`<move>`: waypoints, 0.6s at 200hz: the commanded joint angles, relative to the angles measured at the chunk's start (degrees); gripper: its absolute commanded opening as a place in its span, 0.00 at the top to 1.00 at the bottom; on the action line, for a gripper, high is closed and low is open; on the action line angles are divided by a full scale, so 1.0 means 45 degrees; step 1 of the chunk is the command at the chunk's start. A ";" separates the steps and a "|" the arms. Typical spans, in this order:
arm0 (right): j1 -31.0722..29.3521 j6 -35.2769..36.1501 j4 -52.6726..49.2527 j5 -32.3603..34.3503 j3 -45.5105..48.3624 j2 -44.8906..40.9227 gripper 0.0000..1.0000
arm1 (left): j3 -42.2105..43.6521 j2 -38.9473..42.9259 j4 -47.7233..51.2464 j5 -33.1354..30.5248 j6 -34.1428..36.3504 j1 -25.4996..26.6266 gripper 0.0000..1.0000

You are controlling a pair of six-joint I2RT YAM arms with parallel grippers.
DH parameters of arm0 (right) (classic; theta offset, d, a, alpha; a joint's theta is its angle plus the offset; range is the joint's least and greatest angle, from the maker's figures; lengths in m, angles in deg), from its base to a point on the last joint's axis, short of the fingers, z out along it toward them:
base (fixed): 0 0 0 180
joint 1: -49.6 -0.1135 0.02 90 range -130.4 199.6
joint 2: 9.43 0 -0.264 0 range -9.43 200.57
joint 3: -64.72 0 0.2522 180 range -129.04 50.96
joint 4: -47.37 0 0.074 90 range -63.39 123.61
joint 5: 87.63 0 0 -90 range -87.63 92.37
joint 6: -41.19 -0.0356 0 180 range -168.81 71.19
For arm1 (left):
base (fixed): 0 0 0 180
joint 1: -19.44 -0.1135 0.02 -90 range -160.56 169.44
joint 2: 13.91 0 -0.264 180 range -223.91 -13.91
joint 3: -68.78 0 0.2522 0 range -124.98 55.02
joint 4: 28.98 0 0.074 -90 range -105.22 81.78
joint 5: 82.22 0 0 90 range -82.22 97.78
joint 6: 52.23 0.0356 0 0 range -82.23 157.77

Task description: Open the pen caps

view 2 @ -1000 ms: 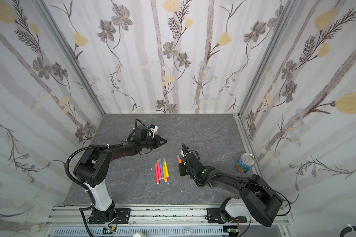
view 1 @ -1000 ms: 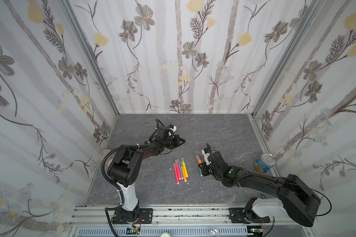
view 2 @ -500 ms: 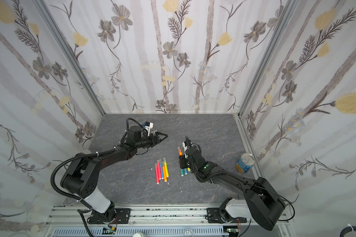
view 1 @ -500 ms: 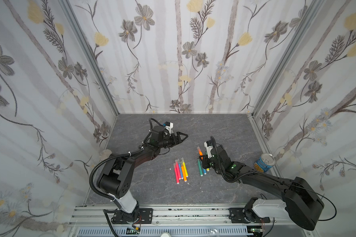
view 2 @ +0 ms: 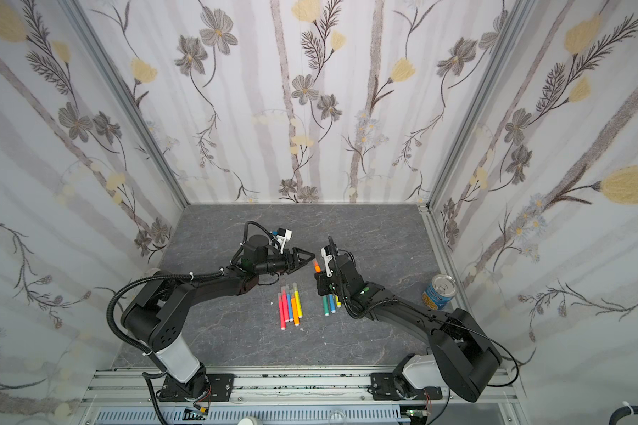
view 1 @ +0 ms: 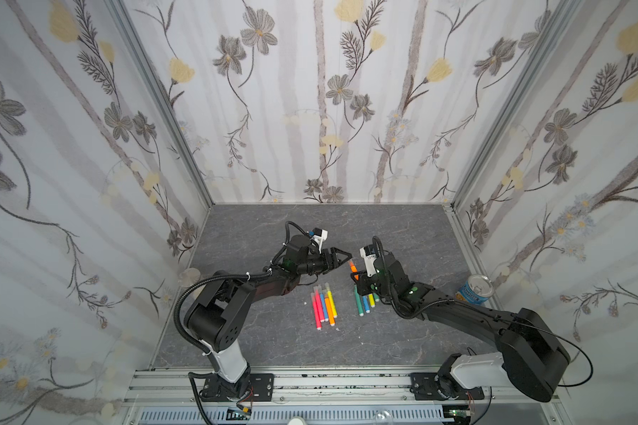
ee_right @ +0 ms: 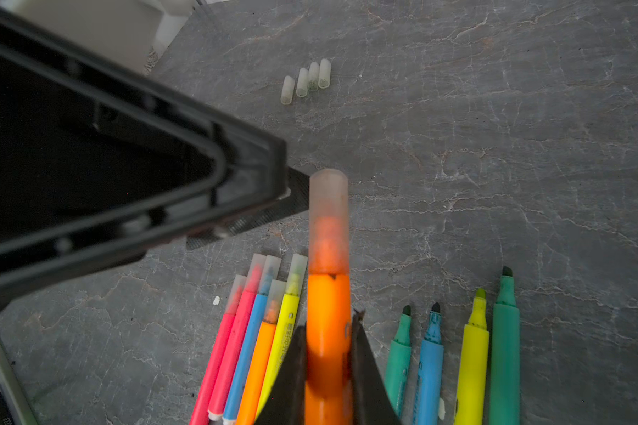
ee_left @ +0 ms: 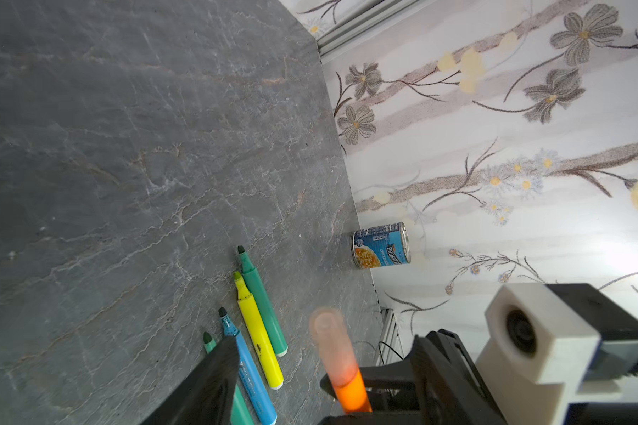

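Observation:
My right gripper (ee_right: 328,323) is shut on the barrel of an orange pen (ee_right: 328,312) and holds it above the table, its translucent cap (ee_right: 328,206) on. In both top views the orange pen (view 1: 353,266) (view 2: 316,265) points at my left gripper (view 1: 341,256) (view 2: 306,257). The left gripper (ee_left: 325,340) is open, its fingers (ee_left: 207,382) either side of the cap (ee_left: 328,338) without touching it. Several loose pen caps (ee_right: 306,79) lie in a row on the table.
Several capped pens (view 1: 323,303) (ee_right: 258,312) lie side by side mid-table. Several uncapped pens (view 1: 365,301) (ee_left: 255,320) lie just right of them, under my right gripper. A soup can (view 1: 476,290) (ee_left: 382,244) stands by the right wall.
My left gripper opened and swung right toward the orange pen. My right gripper lifted that pen off the table and raised it toward the left gripper.

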 commanded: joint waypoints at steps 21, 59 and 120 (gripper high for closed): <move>0.0054 0.0227 0.0912 -0.0065 0.0012 0.0121 1.00 | 0.0359 -0.1343 -0.4855 0.1092 -0.3250 0.0187 0.49; 0.0108 0.0235 0.0904 -0.0022 0.0011 0.0172 1.00 | 0.0331 -0.1551 -0.4854 0.0919 -0.3321 0.0256 0.58; 0.0139 0.0232 0.0999 -0.0115 -0.0032 0.0314 1.00 | 0.0202 -0.1608 -0.4501 0.0772 -0.3204 0.0258 0.76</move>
